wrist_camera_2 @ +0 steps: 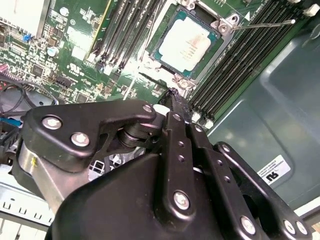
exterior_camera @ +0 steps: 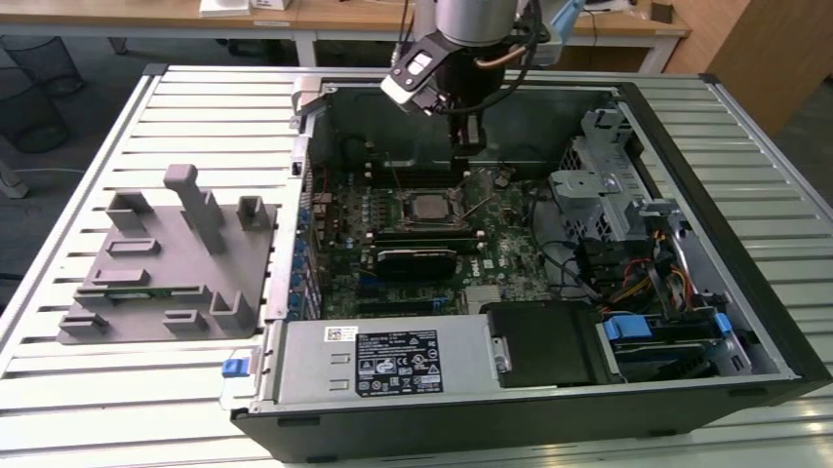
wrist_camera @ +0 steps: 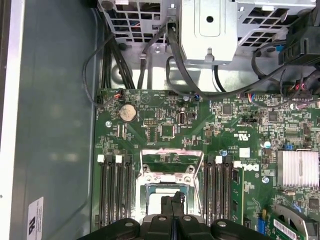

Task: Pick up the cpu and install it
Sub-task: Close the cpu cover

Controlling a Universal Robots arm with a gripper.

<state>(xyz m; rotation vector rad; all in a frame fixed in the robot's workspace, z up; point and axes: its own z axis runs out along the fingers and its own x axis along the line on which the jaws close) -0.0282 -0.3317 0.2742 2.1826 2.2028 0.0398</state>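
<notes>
One cpu (wrist_camera_2: 184,42), one gripper (wrist_camera_2: 172,94) nearby.

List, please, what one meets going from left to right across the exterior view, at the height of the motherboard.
Grey plastic fixture on the table → green motherboard → cpu lying in its socket → metal drive cage.

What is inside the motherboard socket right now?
The cpu lies flat inside the socket, its pale top showing in the second wrist view. Anything beneath it is covered; in the first wrist view the gripper hides part of the socket.
</notes>
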